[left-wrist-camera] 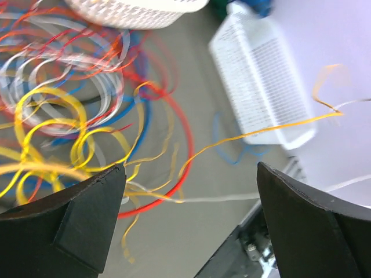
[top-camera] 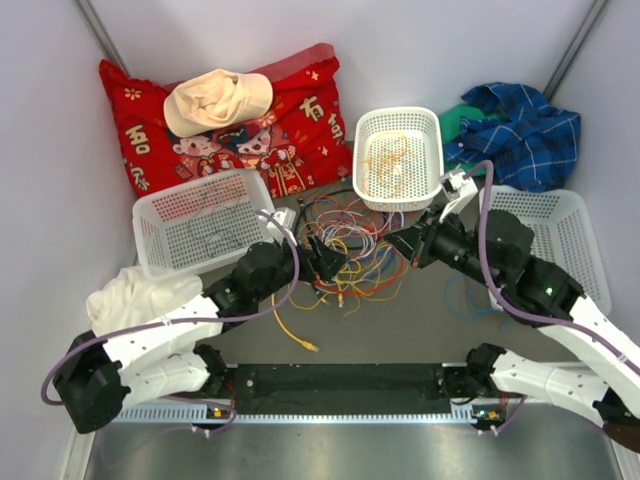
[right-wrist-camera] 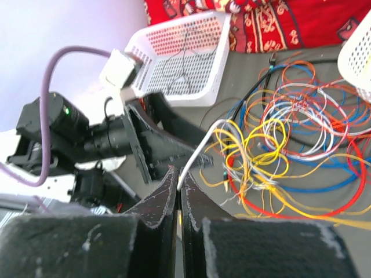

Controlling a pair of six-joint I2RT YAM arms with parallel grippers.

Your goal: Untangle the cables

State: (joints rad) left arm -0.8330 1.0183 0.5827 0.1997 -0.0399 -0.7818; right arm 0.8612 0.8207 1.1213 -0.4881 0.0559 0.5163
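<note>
The cables (top-camera: 352,243) lie in a loose tangle of yellow, red, blue, white and orange loops on the table between the two arms. My left gripper (top-camera: 325,262) is open at the tangle's left edge. In its wrist view the gripper (left-wrist-camera: 191,174) has wide-apart jaws holding nothing, with the blurred loops (left-wrist-camera: 75,98) at upper left and a thin orange wire (left-wrist-camera: 261,130) running right. My right gripper (top-camera: 410,250) is at the tangle's right edge. In its wrist view it (right-wrist-camera: 179,180) is shut on a white cable (right-wrist-camera: 200,152) that leads into the tangle (right-wrist-camera: 290,139).
A white basket (top-camera: 160,215) stands left of the tangle, a second (top-camera: 432,130) behind it and a third (top-camera: 585,215) at the right. A red cushion (top-camera: 300,120) with a cream hat (top-camera: 215,100) and a blue plaid cloth (top-camera: 520,125) lie at the back. A white cloth (top-camera: 140,295) lies left.
</note>
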